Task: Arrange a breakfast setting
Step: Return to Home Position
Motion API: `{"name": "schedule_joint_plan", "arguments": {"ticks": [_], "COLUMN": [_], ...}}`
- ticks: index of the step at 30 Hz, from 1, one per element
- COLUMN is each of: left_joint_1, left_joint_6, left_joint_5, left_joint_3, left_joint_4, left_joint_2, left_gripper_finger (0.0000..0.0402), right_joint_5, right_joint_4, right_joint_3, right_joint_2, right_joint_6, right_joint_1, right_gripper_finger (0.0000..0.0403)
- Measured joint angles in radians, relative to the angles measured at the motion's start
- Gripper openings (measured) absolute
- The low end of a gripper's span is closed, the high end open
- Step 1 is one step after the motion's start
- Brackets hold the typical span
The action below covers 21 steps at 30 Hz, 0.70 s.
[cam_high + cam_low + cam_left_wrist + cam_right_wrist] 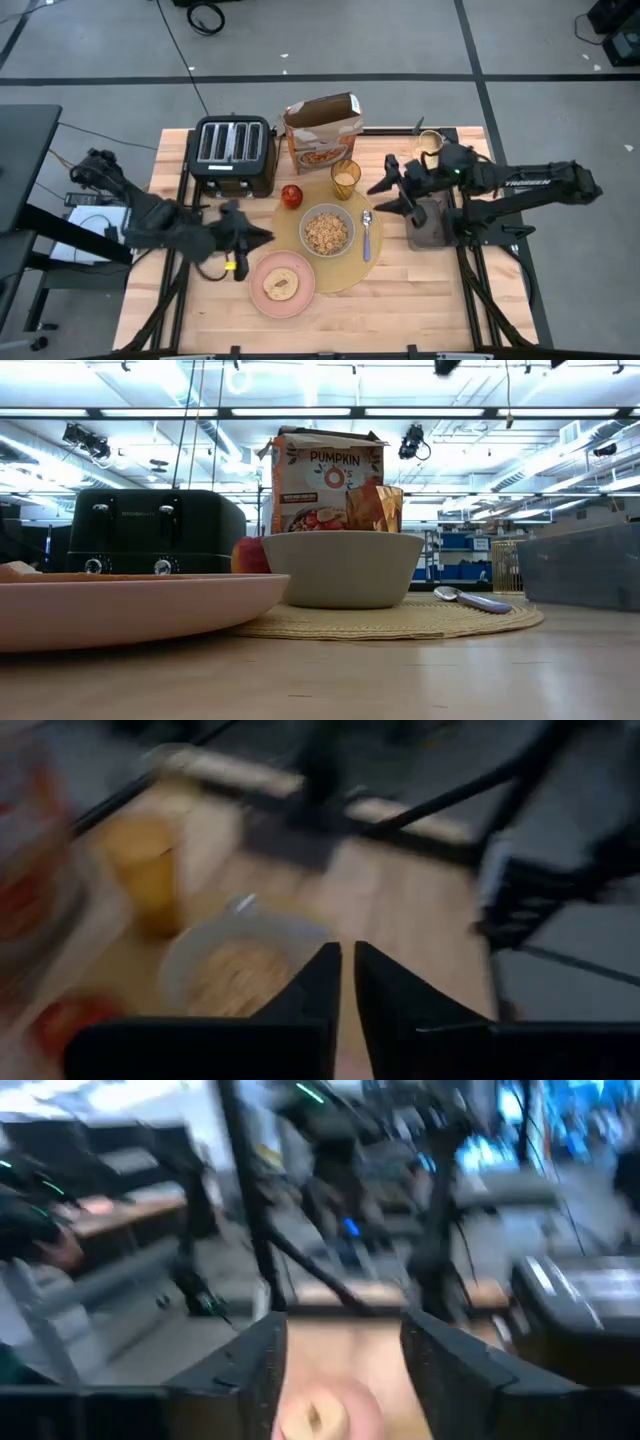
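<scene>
High view: the breakfast setting lies mid-counter (pixel 420 300), on and around the tan placemat (pixel 345 272). The grey bowl (pixel 327 231) at the mat's centre holds brown cereal. The silver spoon (pixel 366 236) lies on the mat just right of the bowl. The amber glass (pixel 346 178) stands at the mat's far edge and the red apple (pixel 291 195) at its far-left edge. The pink plate (pixel 258 272), at the mat's near-left edge, carries the round toasted bread (pixel 281 286). A black toaster (pixel 232 150) and an open cereal box (pixel 322 130) stand behind.

The left pincer (pixel 262 236) hangs just left of the mat, beyond the plate; the right pincer (pixel 382 196) hangs right of the glass.

Low view: only the right pincer's tips show, at the top edge; the bowl's wall hides the cereal, and the box front reads PUMPKIN.

Left wrist view: its fingers (pixel 315 985) stand almost together, a thin slit between, holding nothing, with bowl and glass ahead.

Right wrist view: its fingers (pixel 262 1365) stand wide apart, empty
</scene>
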Motion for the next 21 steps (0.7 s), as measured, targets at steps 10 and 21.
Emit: {"name": "schedule_joint_plan", "arguments": {"ticks": [10,21], "left_joint_1": [0.220,0.427], "left_joint_6": [0.474,0.614], "left_joint_5": [0.256,0.458], "left_joint_3": [-0.091,-0.091], "left_joint_4": [0.281,0.352], "left_joint_2": [-0.022,-0.039], "left_gripper_finger": [0.0023,0.0042], "right_joint_5": [0.021,0.090], "right_joint_4": [0.200,0.224], "right_joint_3": [0.000,-0.133], "right_joint_2": [0.001,-0.089], "right_joint_6": [0.012,-0.023], "right_joint_1": [0.065,0.048], "right_gripper_finger": [0.0168,0.0167]}}
